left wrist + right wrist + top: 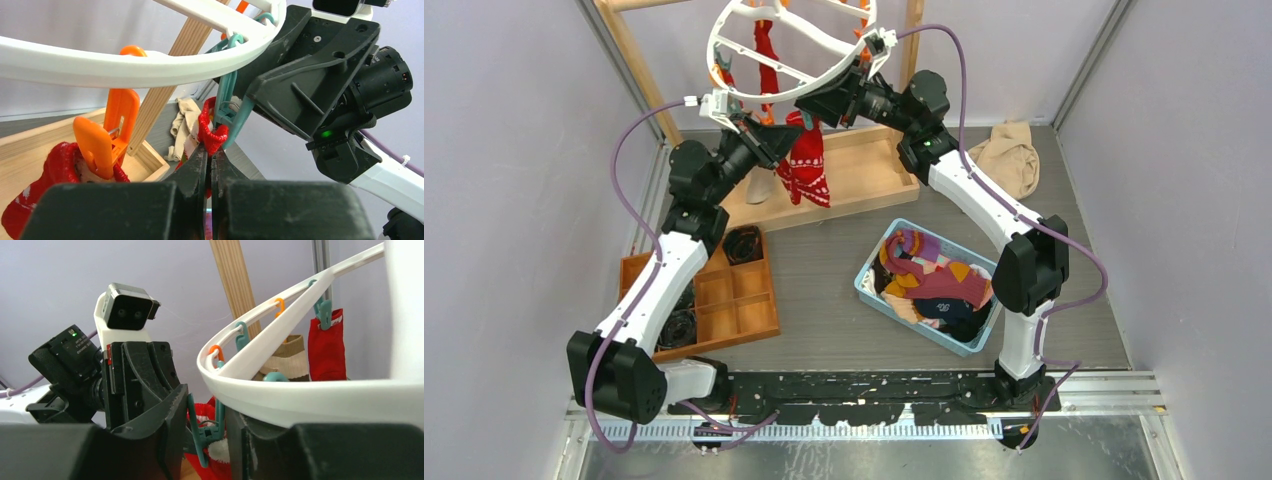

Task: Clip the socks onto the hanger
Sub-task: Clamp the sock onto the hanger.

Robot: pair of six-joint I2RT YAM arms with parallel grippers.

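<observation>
The left claw (210, 156) is fully closed on the cuff of a red sock (212, 131), with the pinched fabric bunched just above its fingertips and pressed into the lower end of a teal clip (226, 95) that hangs from the white hanger ring (125, 62) overhead. The right claw (206, 412) straddles that same clip, one jaw on each side and partly open. Whether the jaws are squeezing the clip or merely flanking it cannot be told from the wrist view. To the left of the left claw, an orange clip (107, 135) already holds another red sock (50, 175). The main risk is a shallow bite: only a small fold of cuff seems to sit at the clip's mouth, so if the left claw lets go before the clip grips properly, the sock would likely fall towards the wooden tray (864, 180) beneath. The ring also hangs freely, so a sideways tug from either claw could swing it and pull the fabric out, and the right claw could snag the clip on leaving.
</observation>
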